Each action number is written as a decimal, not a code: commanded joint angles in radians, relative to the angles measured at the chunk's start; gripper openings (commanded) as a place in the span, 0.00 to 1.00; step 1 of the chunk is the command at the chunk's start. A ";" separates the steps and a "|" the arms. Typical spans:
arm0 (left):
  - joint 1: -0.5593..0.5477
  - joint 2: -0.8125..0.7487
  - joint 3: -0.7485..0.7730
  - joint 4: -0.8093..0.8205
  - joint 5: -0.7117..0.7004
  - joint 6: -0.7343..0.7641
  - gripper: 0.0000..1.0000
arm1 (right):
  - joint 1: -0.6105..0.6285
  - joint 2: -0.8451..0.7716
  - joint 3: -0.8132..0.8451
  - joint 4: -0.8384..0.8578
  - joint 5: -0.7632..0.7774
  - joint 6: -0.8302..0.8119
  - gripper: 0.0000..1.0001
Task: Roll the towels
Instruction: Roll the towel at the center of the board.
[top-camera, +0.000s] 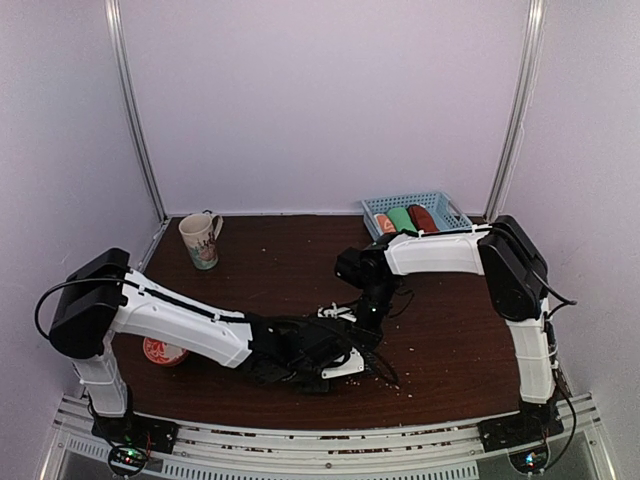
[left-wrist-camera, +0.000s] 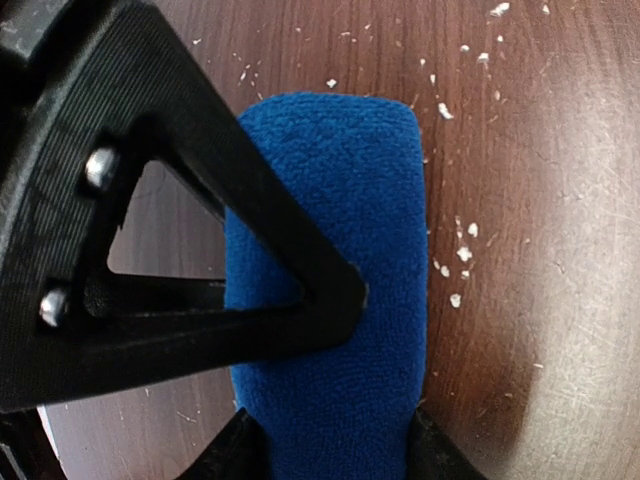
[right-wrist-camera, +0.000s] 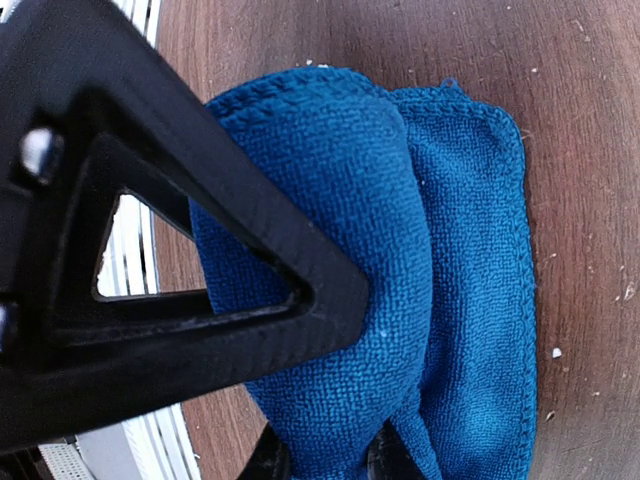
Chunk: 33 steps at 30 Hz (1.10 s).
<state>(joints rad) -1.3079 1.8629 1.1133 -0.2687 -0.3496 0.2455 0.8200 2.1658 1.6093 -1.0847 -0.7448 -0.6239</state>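
Note:
The royal blue towel (left-wrist-camera: 350, 200) lies partly rolled on the brown table, near the front middle. My left gripper (left-wrist-camera: 335, 450) is closing on the roll, with a finger on each side. My right gripper (right-wrist-camera: 325, 462) is shut on a rolled fold of the same towel (right-wrist-camera: 400, 250), and a flat layer lies beside that fold. In the top view both grippers, left (top-camera: 335, 357) and right (top-camera: 372, 322), meet over the towel and hide it. A rust-brown rolled towel (top-camera: 422, 217) lies in the blue basket (top-camera: 455, 215).
The basket at the back right also holds a green roll (top-camera: 403, 219) and an orange-and-white roll (top-camera: 386, 223). A mug (top-camera: 200, 240) stands at the back left. A red round thing (top-camera: 163, 351) sits under the left arm. White crumbs (left-wrist-camera: 455, 255) dot the table.

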 joint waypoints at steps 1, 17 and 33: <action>0.018 0.047 -0.006 0.003 0.007 0.023 0.42 | 0.013 0.069 -0.037 -0.031 0.069 -0.008 0.17; 0.131 0.125 0.070 -0.150 0.355 -0.073 0.23 | -0.221 -0.360 0.122 -0.155 -0.018 -0.074 0.44; 0.300 0.281 0.259 -0.322 0.794 -0.179 0.20 | -0.313 -0.747 -0.158 0.090 -0.194 -0.036 0.42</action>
<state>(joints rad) -1.0199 2.0411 1.3922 -0.4366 0.3222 0.1196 0.4988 1.4399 1.4372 -0.9516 -0.8780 -0.5903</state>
